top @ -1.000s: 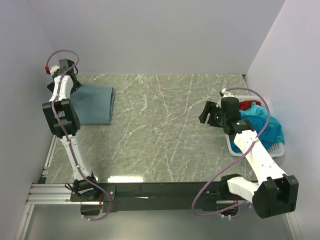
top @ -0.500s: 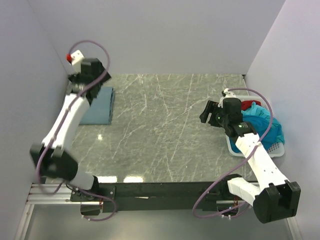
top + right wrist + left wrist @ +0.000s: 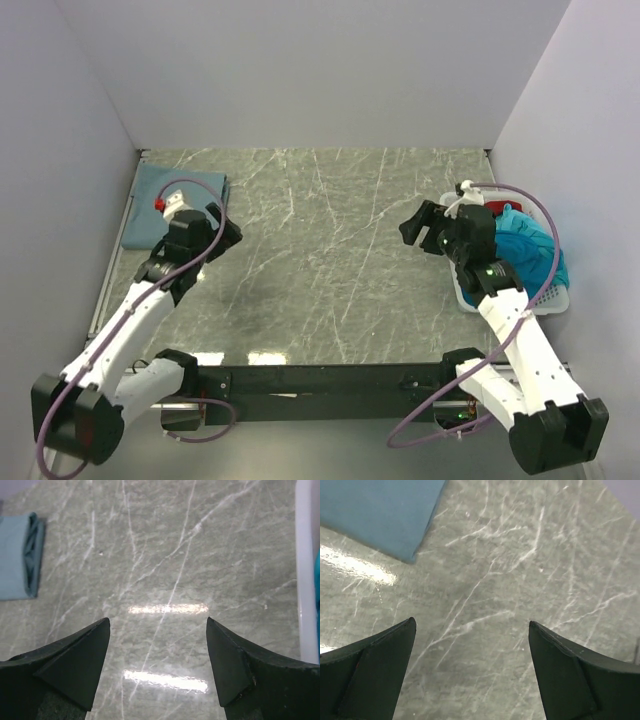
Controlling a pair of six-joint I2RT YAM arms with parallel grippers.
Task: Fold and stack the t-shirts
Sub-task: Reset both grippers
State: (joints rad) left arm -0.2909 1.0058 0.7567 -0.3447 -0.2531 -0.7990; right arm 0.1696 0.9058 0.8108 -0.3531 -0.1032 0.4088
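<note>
The grey-blue shirt is folded flat at the far left corner of the table, same spot as a second ago. Back then the left arm was parked right over it, up against the wall. Now that arm has swung back toward the near side, so most of the shirt is uncovered. The left gripper hangs over bare marble just off the shirt's near right corner, jaws spread wide with nothing between them. Its wrist cam shows the shirt's corner at top left.

The turquoise shirt and red shirt are bunched up in the basket at the right edge, unchanged. The right gripper has barely shifted. It sits just left of the basket, jaws apart and empty, a touch wider than before.

The white-and-red bit on the left wrist is too small to read.
</note>
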